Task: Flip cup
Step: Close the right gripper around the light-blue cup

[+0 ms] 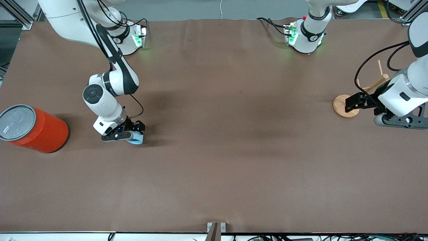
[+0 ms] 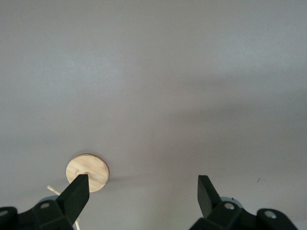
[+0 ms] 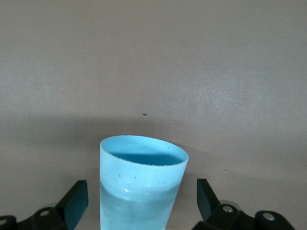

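The small light-blue cup (image 1: 136,138) is on the brown table toward the right arm's end, and my right gripper (image 1: 135,133) is low around it. In the right wrist view the cup (image 3: 141,187) sits between the two open fingers (image 3: 76,199) with a gap on each side. Its brighter blue mouth points up toward the wrist. My right gripper (image 3: 141,184) holds nothing. My left gripper (image 1: 348,104) waits open and empty at the left arm's end, beside a wooden disc. The left wrist view shows the left gripper (image 2: 143,184) with mostly bare table between its fingers.
A large orange canister (image 1: 35,129) with a grey lid lies at the table's edge, close to the right gripper. A wooden stand with a round base (image 1: 343,108) (image 2: 88,170) and pegs (image 1: 379,79) is under the left gripper. The brown table cover (image 1: 234,150) spreads between the arms.
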